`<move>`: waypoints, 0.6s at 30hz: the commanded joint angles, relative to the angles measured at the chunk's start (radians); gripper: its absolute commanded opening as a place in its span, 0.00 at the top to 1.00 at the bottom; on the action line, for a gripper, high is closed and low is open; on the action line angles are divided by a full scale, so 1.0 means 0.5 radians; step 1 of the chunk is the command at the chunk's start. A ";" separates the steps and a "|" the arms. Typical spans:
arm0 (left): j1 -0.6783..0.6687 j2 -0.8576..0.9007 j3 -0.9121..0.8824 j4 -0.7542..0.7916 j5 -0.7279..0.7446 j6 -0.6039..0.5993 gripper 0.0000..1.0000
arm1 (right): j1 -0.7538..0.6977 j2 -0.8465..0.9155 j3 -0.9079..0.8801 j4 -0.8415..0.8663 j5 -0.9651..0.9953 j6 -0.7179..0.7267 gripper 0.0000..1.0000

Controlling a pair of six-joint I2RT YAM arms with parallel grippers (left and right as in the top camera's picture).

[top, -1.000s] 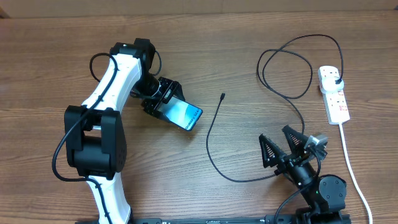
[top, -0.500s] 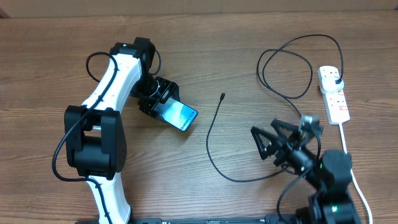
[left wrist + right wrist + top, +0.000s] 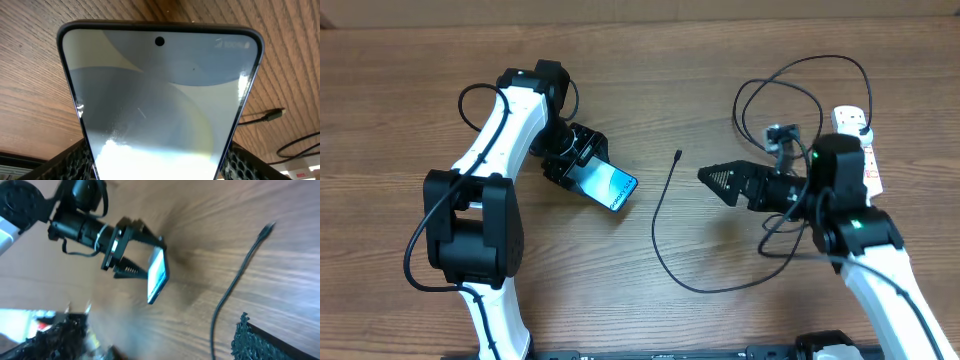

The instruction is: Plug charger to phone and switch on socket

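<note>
The phone (image 3: 612, 185) has a lit blue-teal screen and a black frame. My left gripper (image 3: 572, 162) is shut on its near end and holds it tilted over the table; it fills the left wrist view (image 3: 160, 100). The charger cable (image 3: 660, 235) is thin and black, and its connector tip (image 3: 678, 154) lies loose on the table right of the phone. Its plug (image 3: 860, 132) sits in the white socket strip (image 3: 858, 155) at the far right. My right gripper (image 3: 725, 180) is open and empty, right of the connector tip. The right wrist view shows the phone (image 3: 157, 275) and cable (image 3: 235, 285).
The cable makes loops (image 3: 790, 110) at the back right, behind my right arm. The strip's thick white cord (image 3: 875, 215) runs toward the front edge, partly hidden by the right arm. The wooden table (image 3: 720, 320) carries nothing else.
My right arm has swung up from the front edge toward the middle, its open gripper now pointing left at the cable. The left gripper drew the phone slightly left and holds it still.
</note>
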 commanded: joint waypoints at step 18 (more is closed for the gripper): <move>-0.059 0.010 0.057 -0.043 0.111 -0.494 0.35 | 0.192 0.668 0.040 0.476 0.035 0.488 0.06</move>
